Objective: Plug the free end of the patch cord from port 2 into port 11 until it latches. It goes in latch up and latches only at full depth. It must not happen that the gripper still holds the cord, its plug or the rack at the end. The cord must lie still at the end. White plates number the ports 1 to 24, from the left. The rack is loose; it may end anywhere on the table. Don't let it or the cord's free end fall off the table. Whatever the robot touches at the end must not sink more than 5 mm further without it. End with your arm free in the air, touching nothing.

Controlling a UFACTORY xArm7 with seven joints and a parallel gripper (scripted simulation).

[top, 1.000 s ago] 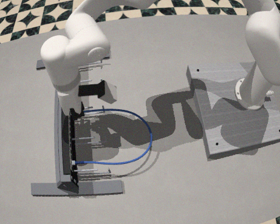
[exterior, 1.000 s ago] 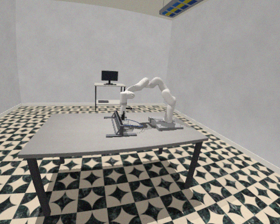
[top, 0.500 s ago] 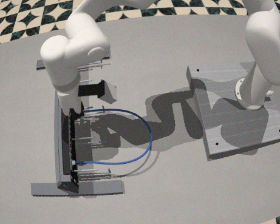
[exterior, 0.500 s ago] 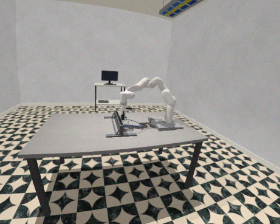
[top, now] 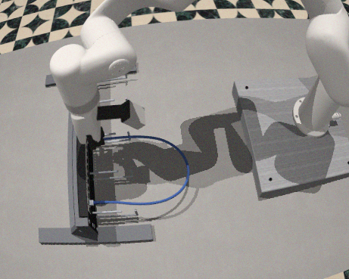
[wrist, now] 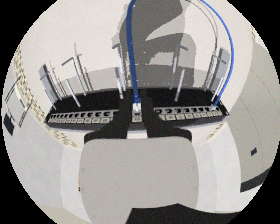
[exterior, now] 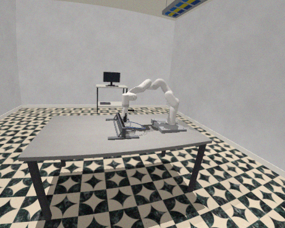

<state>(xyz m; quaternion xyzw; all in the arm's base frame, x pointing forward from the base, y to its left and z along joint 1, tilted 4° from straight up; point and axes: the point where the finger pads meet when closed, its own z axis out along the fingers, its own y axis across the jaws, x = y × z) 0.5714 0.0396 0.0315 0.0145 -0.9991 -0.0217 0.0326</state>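
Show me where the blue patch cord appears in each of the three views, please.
Top view: the thin blue patch cord loops out to the right of the dark port panel, lower left.
Exterior view: a small blue arc beside the rack, centre of the table.
Wrist view: an arch from the hand, shut on the cord's plug, to the panel's right end.
Shared landmark: the dark port panel.

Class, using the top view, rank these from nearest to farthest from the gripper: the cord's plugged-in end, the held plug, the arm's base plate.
1. Held plug, between the gripper's fingers.
2. Plugged-in end, further along the rack.
3. Base plate, across the table.
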